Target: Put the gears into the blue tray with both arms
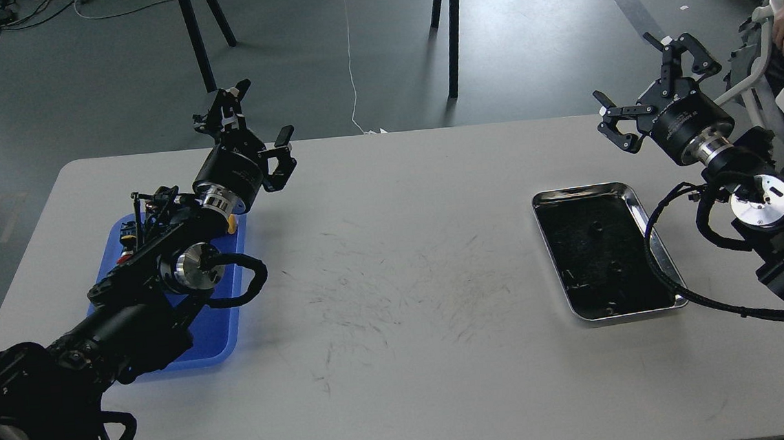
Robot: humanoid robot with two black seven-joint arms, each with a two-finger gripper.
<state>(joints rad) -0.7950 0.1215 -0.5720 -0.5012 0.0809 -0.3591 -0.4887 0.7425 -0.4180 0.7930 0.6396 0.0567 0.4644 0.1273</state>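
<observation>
Both grippers spread and empty, high above the table.
Tiny black round gears (596,228) in the shiny steel tray (668,266) at 3 o'clock may slip; the left gripper (262,122) and arm hide the flat bright-blue plastic tray (230,328) at 9 o'clock; the right gripper (633,89) hovers apart.

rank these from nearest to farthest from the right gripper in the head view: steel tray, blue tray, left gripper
From the right gripper:
1. steel tray, just below it on the table's right side.
2. left gripper, across the table, raised at the left.
3. blue tray, farther left still, under the left arm.
</observation>
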